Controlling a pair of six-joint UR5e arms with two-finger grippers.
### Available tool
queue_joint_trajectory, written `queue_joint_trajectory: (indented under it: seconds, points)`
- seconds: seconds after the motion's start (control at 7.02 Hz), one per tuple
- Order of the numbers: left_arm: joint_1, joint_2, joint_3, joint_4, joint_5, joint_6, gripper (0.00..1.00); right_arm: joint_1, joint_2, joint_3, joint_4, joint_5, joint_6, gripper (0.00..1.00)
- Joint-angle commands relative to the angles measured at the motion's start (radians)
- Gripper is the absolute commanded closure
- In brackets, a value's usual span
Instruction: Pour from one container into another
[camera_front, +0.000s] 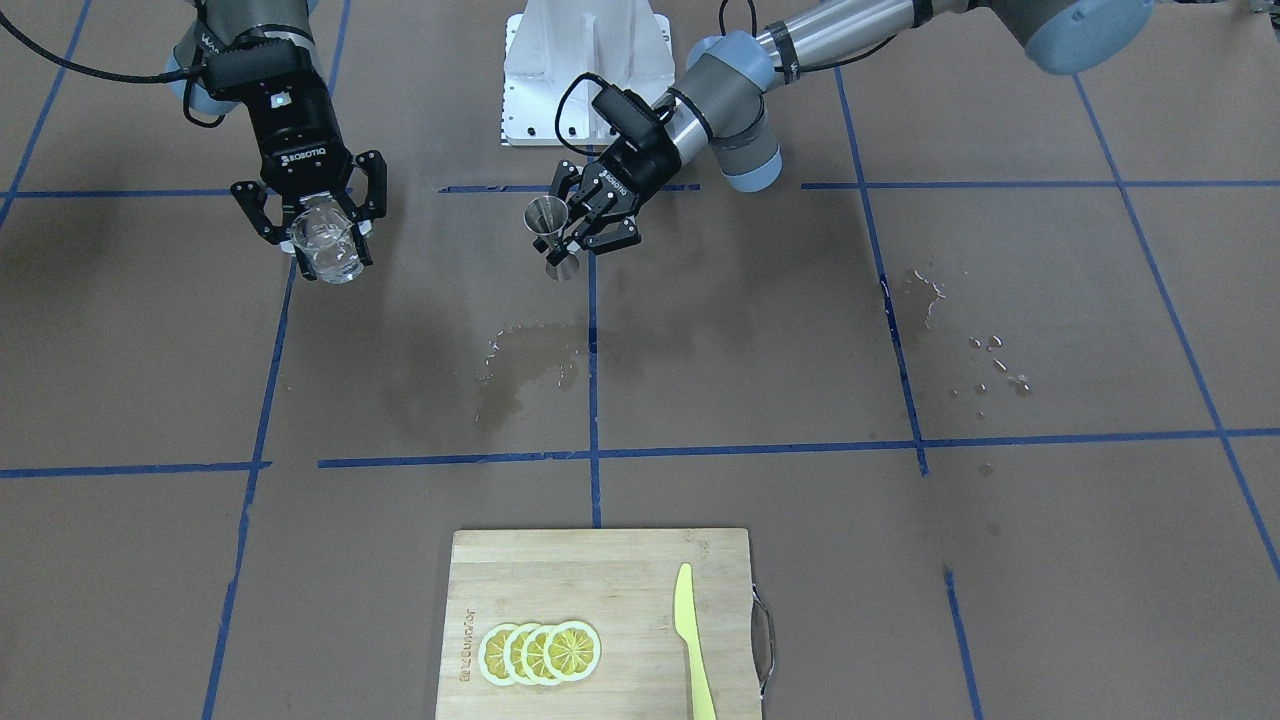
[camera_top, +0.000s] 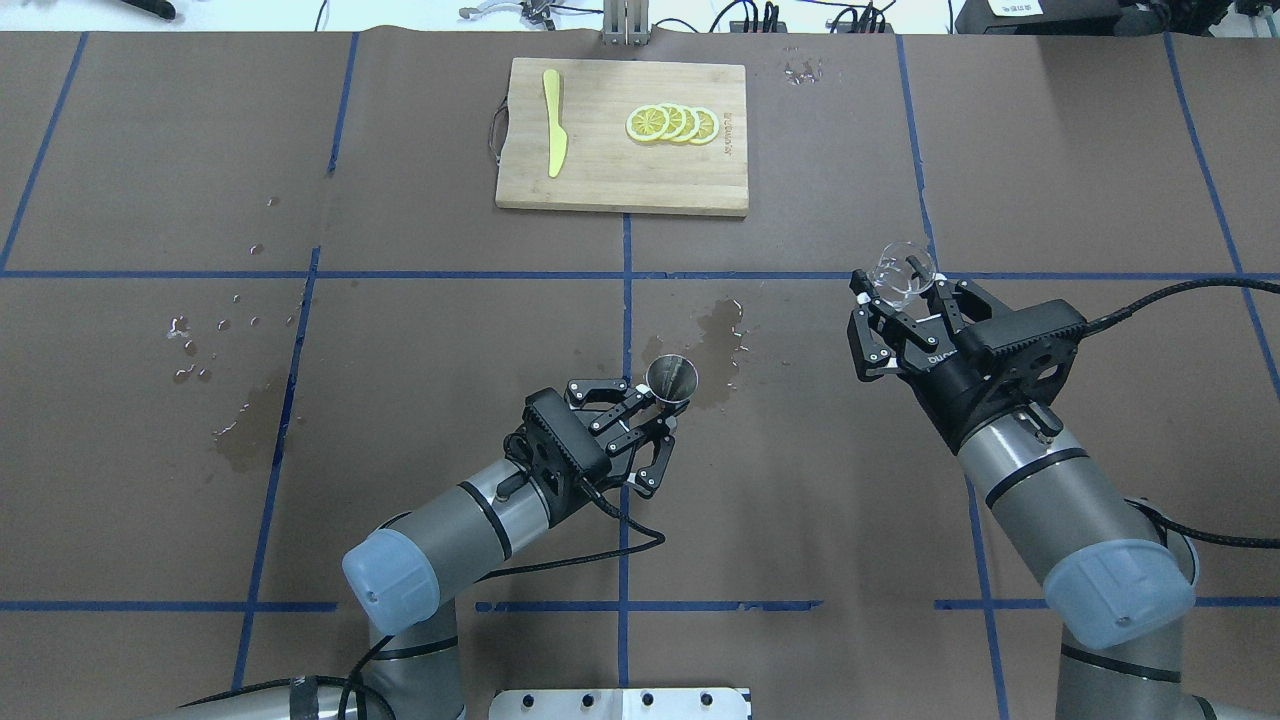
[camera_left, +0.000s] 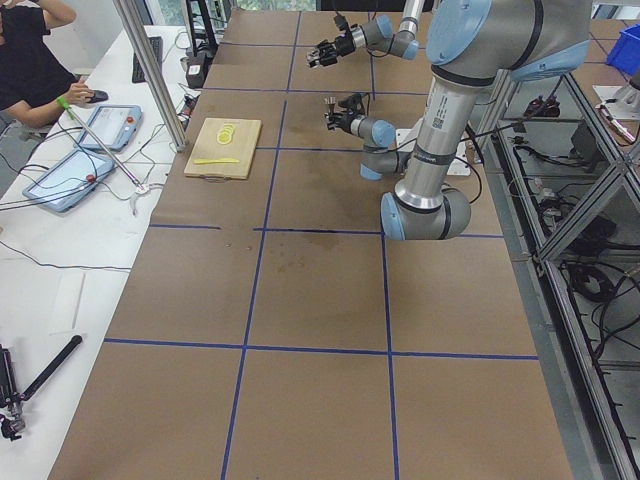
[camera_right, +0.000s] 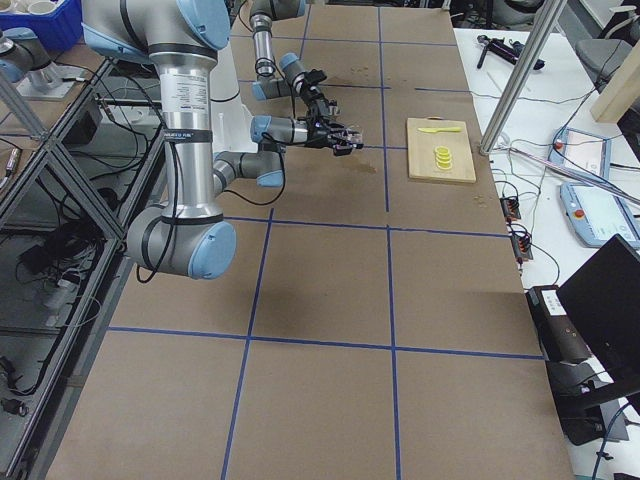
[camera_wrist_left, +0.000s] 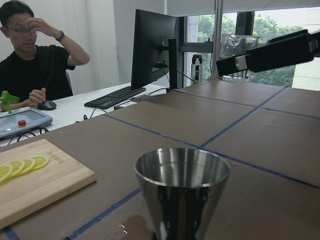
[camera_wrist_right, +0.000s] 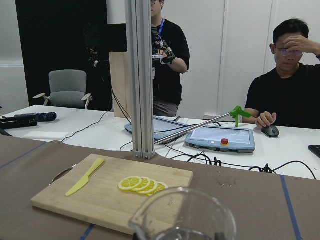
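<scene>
In the front-facing view the left hand (camera_front: 575, 228) pinches a steel jigger (camera_front: 547, 217) at its waist, mouth up and slightly tilted. The right hand (camera_front: 322, 222) is clamped around a clear glass cup (camera_front: 328, 252). Both seem to hang above the table (camera_front: 900, 560), well apart. Overhead, the jigger sits just beside a wet patch (camera_top: 722, 325) near the centre tape line, and the glass is off toward the robot's right. The side views show both hands up off the table, too small for more. The left wrist camera looks across the jigger's rim, and the right wrist camera shows the glass's lip. I cannot tell what either one contains. I judge both containers grasped and the pour not yet begun. The next move is to bring one lip over the other's mouth and then tilt slowly.
</scene>
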Motion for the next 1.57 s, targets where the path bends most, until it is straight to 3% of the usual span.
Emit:
queue_joint_trajectory:
  seconds: [0.0,0.43,1.42]
  points:
    - [0.001,-0.016,0.060,-0.061,-0.005,0.027,1.00,-0.027,0.025,0.072,-0.203,-0.001,-0.012,0.97]
    - [0.001,-0.021,0.058,-0.059,-0.007,0.070,1.00,-0.119,0.177,0.072,-0.432,-0.101,-0.026,0.96]
    - [0.001,-0.022,0.057,-0.056,0.009,0.100,1.00,-0.170,0.289,0.090,-0.759,-0.126,-0.088,0.96]
